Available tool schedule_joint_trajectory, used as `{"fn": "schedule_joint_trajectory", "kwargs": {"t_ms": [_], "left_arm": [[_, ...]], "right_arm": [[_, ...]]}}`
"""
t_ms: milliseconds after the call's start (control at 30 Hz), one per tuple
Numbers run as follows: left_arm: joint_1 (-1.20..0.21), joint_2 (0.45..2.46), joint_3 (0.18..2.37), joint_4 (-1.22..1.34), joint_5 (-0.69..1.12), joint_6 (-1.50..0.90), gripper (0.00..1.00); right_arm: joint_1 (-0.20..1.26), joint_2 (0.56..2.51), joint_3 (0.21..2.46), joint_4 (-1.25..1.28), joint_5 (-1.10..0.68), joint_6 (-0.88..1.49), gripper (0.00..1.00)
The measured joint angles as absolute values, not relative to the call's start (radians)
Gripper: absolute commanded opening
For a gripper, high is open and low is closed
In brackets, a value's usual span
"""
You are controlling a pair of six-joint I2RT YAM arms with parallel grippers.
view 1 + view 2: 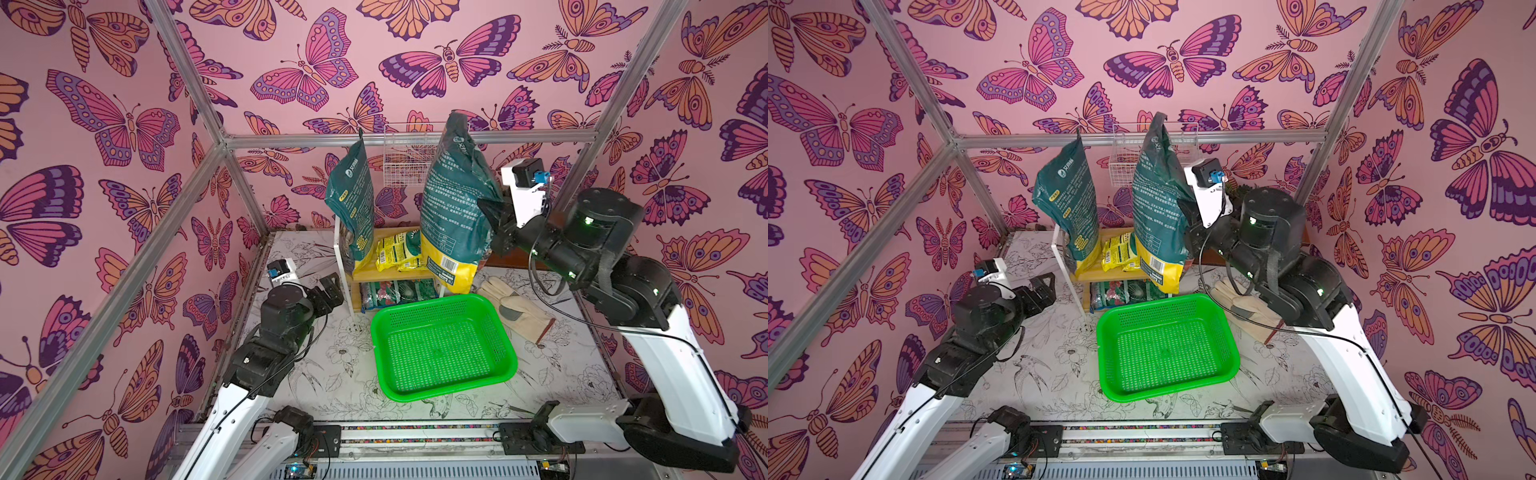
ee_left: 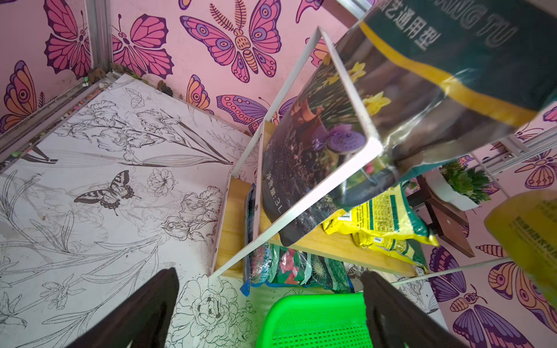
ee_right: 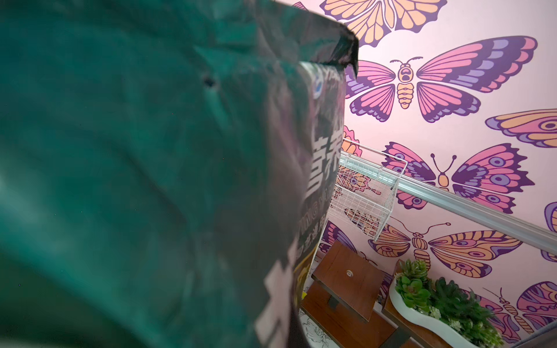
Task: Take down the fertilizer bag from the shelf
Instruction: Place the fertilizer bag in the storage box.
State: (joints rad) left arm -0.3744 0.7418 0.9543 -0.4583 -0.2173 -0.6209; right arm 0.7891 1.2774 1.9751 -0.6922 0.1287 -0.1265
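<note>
1. Check the right gripper (image 1: 492, 226). Its fingers are clamped on the side edge of the fertilizer bag (image 1: 453, 195).
2. Locate the fertilizer bag. It hangs upright in that grip. Its yellow bottom end is at the right end of the shelf (image 1: 395, 275), over the far rim of the green basket (image 1: 436, 353). You cannot tell whether it touches the shelf.
3. Check the left gripper (image 2: 268, 272). Its fingers are spread wide and hold nothing. It is well above the table, near the shelf's left leg.
4. Note the second bag (image 1: 353, 199). It stands at the left end of the upper board. Yellow packets (image 1: 399, 251) lie between the two bags.
5. Note the glove (image 1: 515, 307). It lies on the table (image 1: 324, 374), just right of the green basket.
</note>
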Motion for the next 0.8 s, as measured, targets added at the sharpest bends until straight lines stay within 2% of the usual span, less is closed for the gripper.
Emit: {"fn": "schedule_joint_trajectory", "kwargs": {"t_ms": [233, 567, 800], "left_arm": [[-0.421, 0.747, 1.015, -0.482, -0.18, -0.607, 1.0], [-0.675, 0.828, 1.037, -0.511, -0.232, -0.577, 1.0], [-0.818, 0.927, 1.037, -0.525, -0.27, -0.577, 1.0]], "right_arm": [[0.789, 1.202, 1.931, -0.822, 0.13, -0.074, 0.0], [0.789, 1.089, 1.679, -0.93, 0.18, 0.001, 0.0], [0.789, 0.963, 1.441, -0.874, 0.247, 0.005, 0.0]]}}
